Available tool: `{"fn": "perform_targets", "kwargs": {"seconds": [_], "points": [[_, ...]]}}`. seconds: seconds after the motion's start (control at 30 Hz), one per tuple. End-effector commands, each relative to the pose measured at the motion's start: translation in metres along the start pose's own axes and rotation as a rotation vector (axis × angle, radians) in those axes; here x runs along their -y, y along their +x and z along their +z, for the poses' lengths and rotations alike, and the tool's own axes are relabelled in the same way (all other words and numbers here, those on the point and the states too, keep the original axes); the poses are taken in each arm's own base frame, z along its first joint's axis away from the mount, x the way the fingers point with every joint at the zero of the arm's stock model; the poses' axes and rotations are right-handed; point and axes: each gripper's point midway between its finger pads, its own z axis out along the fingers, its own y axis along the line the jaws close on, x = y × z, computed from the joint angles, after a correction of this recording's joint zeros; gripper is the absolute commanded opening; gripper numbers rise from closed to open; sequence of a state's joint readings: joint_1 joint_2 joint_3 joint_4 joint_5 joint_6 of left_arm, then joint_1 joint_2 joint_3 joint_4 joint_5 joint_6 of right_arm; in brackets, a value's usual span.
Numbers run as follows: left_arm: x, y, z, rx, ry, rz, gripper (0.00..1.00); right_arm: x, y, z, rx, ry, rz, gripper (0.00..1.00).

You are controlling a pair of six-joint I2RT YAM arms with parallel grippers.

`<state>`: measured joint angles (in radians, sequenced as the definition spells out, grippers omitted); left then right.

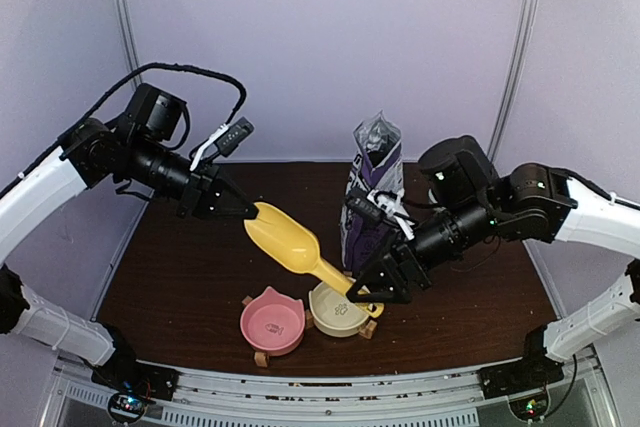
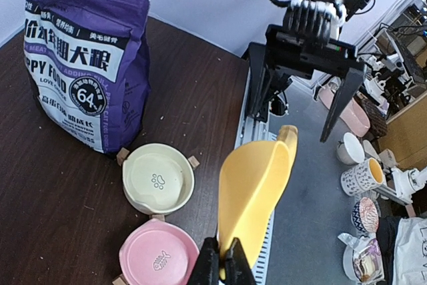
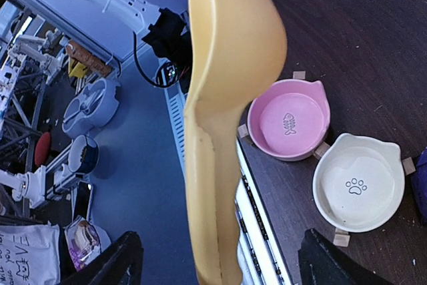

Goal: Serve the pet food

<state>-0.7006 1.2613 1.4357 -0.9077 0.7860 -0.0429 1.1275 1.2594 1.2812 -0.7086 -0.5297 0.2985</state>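
Observation:
A yellow scoop point(image 1: 290, 242) hangs in the air above the bowls, empty. My left gripper point(image 1: 248, 212) is shut on the rim of its wide end, and the pinch also shows in the left wrist view point(image 2: 222, 258). My right gripper point(image 1: 365, 292) is open, with its fingers set wide on either side of the scoop's handle point(image 3: 213, 231) and not touching it. The purple puppy food bag point(image 1: 375, 197) stands upright behind the bowls. A pink bowl point(image 1: 272, 322) and a cream bowl point(image 1: 338, 309) sit empty at the table's near edge. No kibble shows in any view.
The dark brown table point(image 1: 180, 277) carries only the bag and the two bowls, which rest on small wooden blocks. The grey slotted rail point(image 2: 257, 131) runs along the near edge. Beyond it, off the table, are mugs and dishes point(image 2: 357, 178).

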Motion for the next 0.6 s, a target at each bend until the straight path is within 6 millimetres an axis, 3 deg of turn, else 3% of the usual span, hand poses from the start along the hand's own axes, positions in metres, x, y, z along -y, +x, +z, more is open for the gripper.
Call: {"fn": "perform_targets", "kwargs": {"seconds": [0.0,0.1,0.2,0.33,0.57], "points": [[-0.005,-0.020,-0.005,0.143,-0.054,-0.024,0.00,0.018,-0.038,-0.027,0.270,0.031,0.047,0.88],[-0.022,-0.024,-0.009,0.223,-0.139,-0.129,0.00,0.030,-0.053,-0.043,0.440,0.014,0.117,0.91],[-0.024,-0.032,-0.011,0.347,-0.119,-0.214,0.00,0.031,-0.069,-0.062,0.618,-0.021,0.159,0.91],[-0.028,-0.039,-0.022,0.488,-0.133,-0.270,0.00,0.032,-0.070,-0.063,0.716,-0.109,0.222,0.92],[-0.022,-0.033,-0.028,0.552,-0.096,-0.311,0.00,0.027,-0.074,-0.053,0.718,-0.182,0.232,0.88]]}}
